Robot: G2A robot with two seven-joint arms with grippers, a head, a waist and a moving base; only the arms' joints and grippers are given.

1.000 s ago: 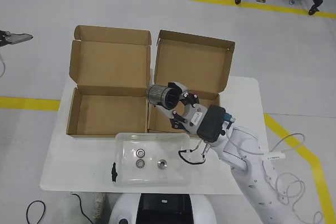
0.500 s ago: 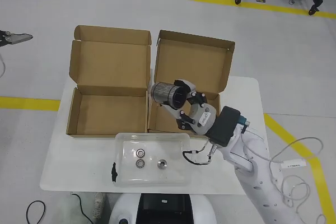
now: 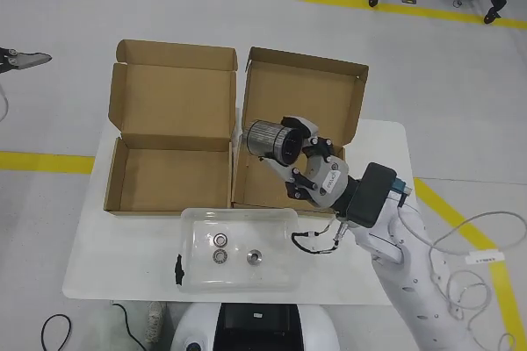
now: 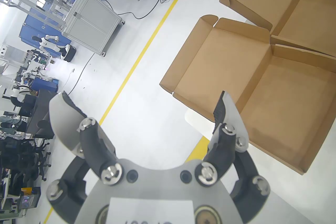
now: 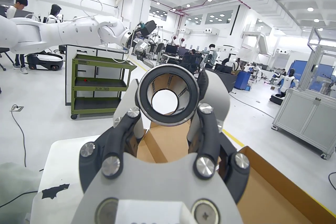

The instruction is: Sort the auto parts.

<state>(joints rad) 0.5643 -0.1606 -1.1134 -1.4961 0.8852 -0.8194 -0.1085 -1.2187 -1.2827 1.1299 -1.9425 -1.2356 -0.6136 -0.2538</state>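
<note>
Our right gripper (image 3: 292, 151) is pinching the ribbed metal sleeve (image 3: 263, 140), one finger on each side of its barrel. In the right wrist view we look straight down the bore, so its long axis runs on from the wrist, pointing out ahead of the fingers. From above, the sleeve is held tilted over the right cardboard box (image 3: 250, 189), above the back of the tray where the lid folds up and close to the wall shared with the left cardboard box (image 3: 167, 180). We judge the drop turns on this: the tray floor lies below and slightly back toward the robot. The clear tray (image 3: 198, 263) nearer the robot holds small bearings (image 3: 220, 255). Our left gripper (image 4: 143, 104) hangs spread and empty, well off the table.
</note>
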